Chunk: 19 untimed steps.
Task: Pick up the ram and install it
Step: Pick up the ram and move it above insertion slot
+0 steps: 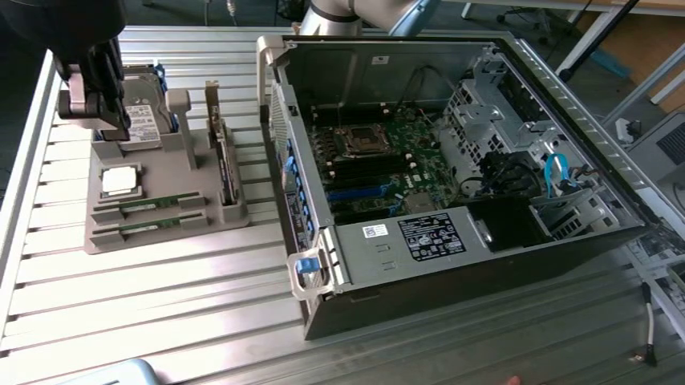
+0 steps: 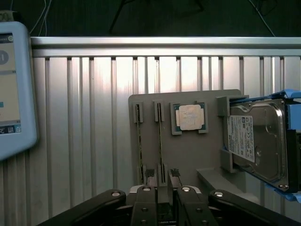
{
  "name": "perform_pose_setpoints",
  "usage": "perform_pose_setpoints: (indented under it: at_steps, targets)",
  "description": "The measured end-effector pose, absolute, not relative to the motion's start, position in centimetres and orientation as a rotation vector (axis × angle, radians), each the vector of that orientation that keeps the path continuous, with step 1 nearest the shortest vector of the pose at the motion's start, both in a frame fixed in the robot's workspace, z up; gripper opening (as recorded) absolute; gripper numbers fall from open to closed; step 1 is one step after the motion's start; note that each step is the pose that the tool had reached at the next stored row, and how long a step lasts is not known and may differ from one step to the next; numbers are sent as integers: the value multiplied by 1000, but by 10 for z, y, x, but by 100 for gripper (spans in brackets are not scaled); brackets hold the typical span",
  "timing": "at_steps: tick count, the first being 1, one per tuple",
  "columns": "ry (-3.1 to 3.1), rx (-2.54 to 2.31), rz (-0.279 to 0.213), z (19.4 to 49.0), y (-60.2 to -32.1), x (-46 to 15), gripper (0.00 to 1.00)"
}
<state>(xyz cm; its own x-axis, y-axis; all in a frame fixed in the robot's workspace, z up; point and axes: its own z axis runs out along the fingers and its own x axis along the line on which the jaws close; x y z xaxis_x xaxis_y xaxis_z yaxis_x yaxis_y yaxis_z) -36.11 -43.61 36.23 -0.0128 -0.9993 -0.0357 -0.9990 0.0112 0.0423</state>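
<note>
Gripper [image 2: 162, 175] jaws stand apart, empty, their base cut off at the frame edge. At the exterior view's upper left it partly hides the hard drive [image 1: 144, 122]. Ram [image 1: 147, 204] sits slotted edge-on in the grey holder [image 1: 172, 180], left-centre.

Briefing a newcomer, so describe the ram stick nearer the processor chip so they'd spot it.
At the exterior view's left of the open computer case sits a grey tray. Two thin green sticks lie in parallel slots; the ram is the one next to the square silver processor. It is long and narrow, unlike the upright hard drive and the wider dark expansion card.
</note>
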Motion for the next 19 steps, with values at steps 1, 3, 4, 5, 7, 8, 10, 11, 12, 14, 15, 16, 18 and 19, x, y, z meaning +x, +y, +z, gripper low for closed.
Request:
perform_pose_setpoints:
  at_steps: [1,3,4,5,7,8,10,11,12,14,15,16,18,19]
  targets:
    - [-2231,2204,-87,362,-436,-361,24]
    - [-2231,2204,-87,361,-436,-361,24]
    - [-2231,2204,-87,361,-436,-361,24]
    - [-2231,2204,-87,360,-436,-361,24]
    - [-2231,2204,-87,358,-436,-361,24]
    - [-2231,2204,-87,357,-436,-361,24]
    - [-2231,2204,-87,355,-436,-361,24]
    - [-2231,2204,-87,354,-436,-361,24]
    - [-2231,2204,-87,353,-436,-361,24]
    - [-2231,2204,-87,351,-436,-361,24]
    - [-2231,2204,-87,350,-436,-361,24]
    - [-2231,2204,-87,349,-436,-361,24]
    - [-2231,2204,-87,348,-436,-361,24]
    - [-2231,2204,-87,347,-436,-361,24]
